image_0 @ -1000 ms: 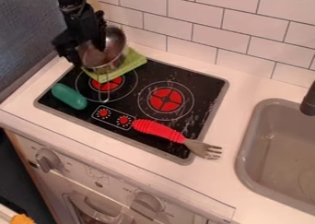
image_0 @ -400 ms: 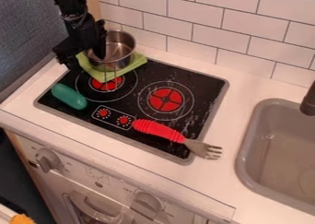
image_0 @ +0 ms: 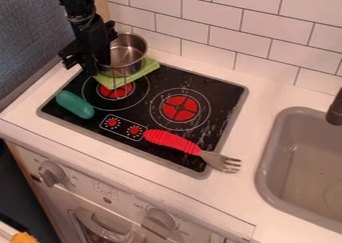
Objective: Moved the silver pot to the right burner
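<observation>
Where the black two-finger tool (image_0: 90, 62) hangs at nine o'clock beside the silver metal pot (image_0: 131, 64), I cannot tell whether it is open or closed. The pot sits upright on a flat green cloth (image_0: 150, 67), at twelve o'clock from the round red left burner (image_0: 116, 91).

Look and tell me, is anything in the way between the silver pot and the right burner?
Nothing I can see stands between the pot and the right burner. Only the edge of the green cloth under the pot pokes out that way. The fork lies in front of the burner, not between them.
</observation>
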